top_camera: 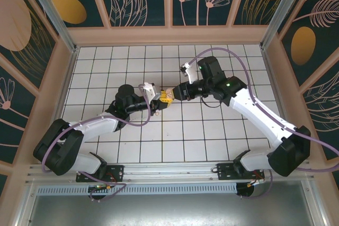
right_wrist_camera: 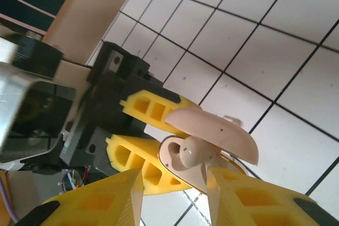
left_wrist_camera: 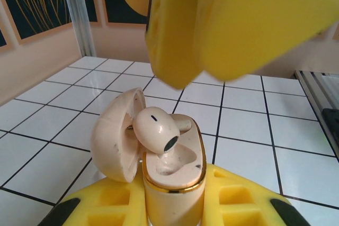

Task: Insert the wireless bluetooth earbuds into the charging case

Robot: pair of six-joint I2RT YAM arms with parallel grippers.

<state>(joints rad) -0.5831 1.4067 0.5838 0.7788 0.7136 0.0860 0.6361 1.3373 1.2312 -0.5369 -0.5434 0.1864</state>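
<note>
Top external view: the two arms meet over the middle of the white tiled table (top_camera: 212,141). The left gripper (top_camera: 157,99) and right gripper (top_camera: 175,93) are almost tip to tip, with the small pinkish-beige rounded plastic charging case (top_camera: 165,97) between them.

Left wrist view: the left gripper (left_wrist_camera: 172,207) is clamped on the lower body of the charging case (left_wrist_camera: 172,186), which stands upright. Its gold-rimmed mouth faces up and its domed lid (left_wrist_camera: 114,141) is swung open to the left. One cream plastic earbud (left_wrist_camera: 156,130) sits tilted in the recess, not sunk flush. The right gripper's yellow fingers (left_wrist_camera: 238,19) hang just above it, apart from it.

Right wrist view: the right gripper (right_wrist_camera: 175,194) has its jaws partly apart – nothing is pinched between them. The earbud (right_wrist_camera: 193,154) and the open lid (right_wrist_camera: 217,133) lie just beyond the gap. The left gripper's yellow fingers (right_wrist_camera: 151,107) grip the case from the far side.
</note>
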